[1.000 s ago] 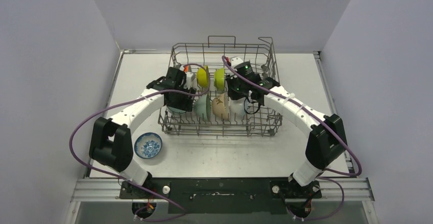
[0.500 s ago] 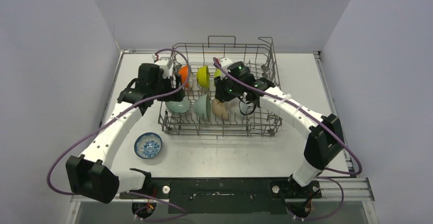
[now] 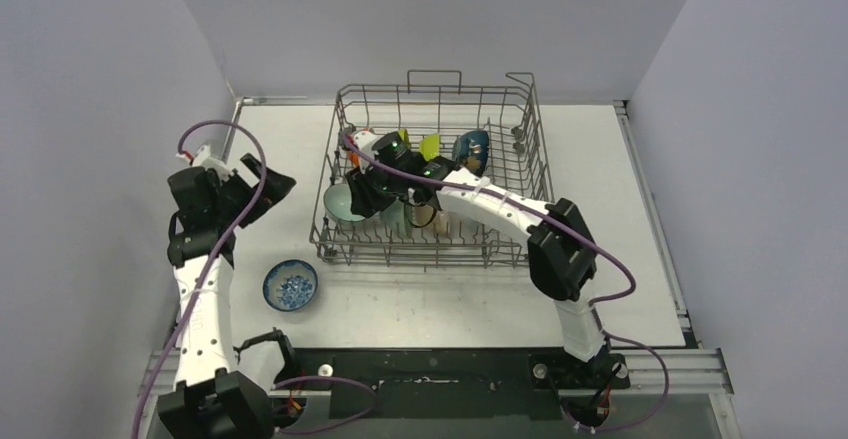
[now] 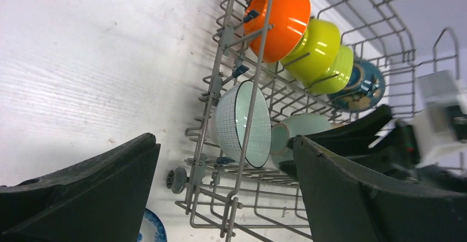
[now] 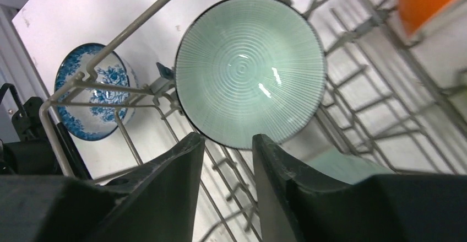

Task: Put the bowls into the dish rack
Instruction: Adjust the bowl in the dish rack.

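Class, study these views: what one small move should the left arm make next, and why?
Probably lower the left gripper, open and empty left of the dish rack, towards the blue-patterned bowl. It sits on the table outside the rack, the only bowl seen there, on that arm's side.

- I've got the left arm (image 3: 203,294) standing tall off its base on the far left, wrist cocked over to the right.
- Left gripper (image 4: 223,143): jaws spread wide, holding nothing.
- Right arm (image 3: 500,207) bends sharply at the elbow and reaches off leftward.
- Right gripper (image 5: 226,140): fingers just a crack apart, gripping nothing.
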### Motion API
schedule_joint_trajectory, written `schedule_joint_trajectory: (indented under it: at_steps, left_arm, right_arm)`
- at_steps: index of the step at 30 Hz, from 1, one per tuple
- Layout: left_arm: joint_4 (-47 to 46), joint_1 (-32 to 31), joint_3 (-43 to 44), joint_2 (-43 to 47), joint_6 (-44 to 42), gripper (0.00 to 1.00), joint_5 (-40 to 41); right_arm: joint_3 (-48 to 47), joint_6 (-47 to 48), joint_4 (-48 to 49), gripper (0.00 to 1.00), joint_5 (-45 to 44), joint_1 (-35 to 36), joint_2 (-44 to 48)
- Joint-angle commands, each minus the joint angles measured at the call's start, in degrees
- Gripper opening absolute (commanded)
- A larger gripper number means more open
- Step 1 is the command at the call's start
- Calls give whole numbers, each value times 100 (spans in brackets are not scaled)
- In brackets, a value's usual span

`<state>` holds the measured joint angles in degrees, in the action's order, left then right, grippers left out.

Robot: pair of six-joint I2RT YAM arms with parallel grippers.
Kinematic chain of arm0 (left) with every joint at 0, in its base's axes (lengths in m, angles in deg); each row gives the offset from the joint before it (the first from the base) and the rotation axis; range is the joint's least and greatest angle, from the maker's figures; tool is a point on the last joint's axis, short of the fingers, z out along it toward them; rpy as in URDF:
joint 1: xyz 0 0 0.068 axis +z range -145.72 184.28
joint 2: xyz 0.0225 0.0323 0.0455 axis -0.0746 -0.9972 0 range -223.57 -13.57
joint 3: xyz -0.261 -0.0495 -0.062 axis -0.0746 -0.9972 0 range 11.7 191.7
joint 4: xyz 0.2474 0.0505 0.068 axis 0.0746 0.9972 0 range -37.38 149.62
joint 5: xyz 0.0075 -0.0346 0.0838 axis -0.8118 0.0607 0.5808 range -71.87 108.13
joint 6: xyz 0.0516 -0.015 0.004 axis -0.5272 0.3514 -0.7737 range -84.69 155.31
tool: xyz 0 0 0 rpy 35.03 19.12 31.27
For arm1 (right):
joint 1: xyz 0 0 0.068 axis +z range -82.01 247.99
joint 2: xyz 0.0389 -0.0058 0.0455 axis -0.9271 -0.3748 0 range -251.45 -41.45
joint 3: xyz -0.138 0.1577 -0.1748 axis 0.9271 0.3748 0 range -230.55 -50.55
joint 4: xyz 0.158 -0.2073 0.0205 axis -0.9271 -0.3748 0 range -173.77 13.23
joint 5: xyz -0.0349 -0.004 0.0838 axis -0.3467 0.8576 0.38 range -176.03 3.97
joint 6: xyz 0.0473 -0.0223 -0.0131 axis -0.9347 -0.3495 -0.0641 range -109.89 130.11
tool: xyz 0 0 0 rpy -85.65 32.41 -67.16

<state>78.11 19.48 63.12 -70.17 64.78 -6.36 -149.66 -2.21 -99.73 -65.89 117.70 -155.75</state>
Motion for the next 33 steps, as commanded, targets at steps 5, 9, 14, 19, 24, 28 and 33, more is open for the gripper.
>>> schedule_joint_trajectory:
  at_steps: [5,9,14,19,24,28,33]
  left_arm:
    - [-664,637,-576,682,628,92,-885]
    - [-669,640,-632,735,647,92,-1018]
    - [-673,640,-625,768,648,92,-1081]
    - [-723,642,-590,773,713,92,-1181]
    - [-795,642,-589,782,783,92,-1297]
    - [-831,642,-582,774,837,92,-1365]
    - [-884,639,-578,739,925,92,-1387]
  right_arm:
    - [-860,-500,761,53,728,272,-794]
    - [-1048,-639,901,60,785,331,-1020]
    - [-1199,-643,903,56,605,391,-1256]
    - [-1367,-526,715,43,191,437,-1410]
    - [-1559,-452,559,21,-75,438,-1490]
    - [-1572,-396,569,5,-72,434,-1360]
    - [-1473,-336,602,5,-124,436,-1025]
